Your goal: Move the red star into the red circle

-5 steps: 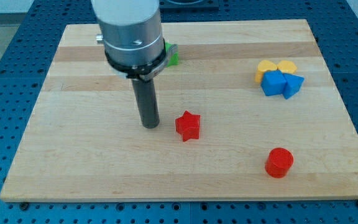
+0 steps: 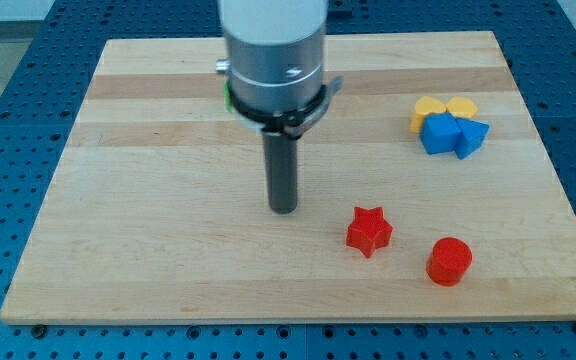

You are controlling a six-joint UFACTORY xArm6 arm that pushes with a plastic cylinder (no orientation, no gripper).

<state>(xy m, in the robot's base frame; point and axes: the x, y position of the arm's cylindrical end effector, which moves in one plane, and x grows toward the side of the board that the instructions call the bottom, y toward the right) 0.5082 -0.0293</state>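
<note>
The red star [image 2: 369, 231] lies on the wooden board toward the view's bottom right. The red circle, a short red cylinder [image 2: 449, 261], stands a little to the star's right and slightly lower, with a small gap between them. My tip [image 2: 284, 208] rests on the board to the left of the star and a little higher, apart from it by about a star's width.
Two yellow blocks [image 2: 444, 108] and two blue blocks [image 2: 453, 135] are bunched together at the view's right, above the red pieces. A green block [image 2: 229, 92] shows as a sliver behind the arm's body. The wooden board [image 2: 118, 220] ends just below the red circle.
The red star has slid right and down, closer to the red circle. My tip has moved to the right behind it.
</note>
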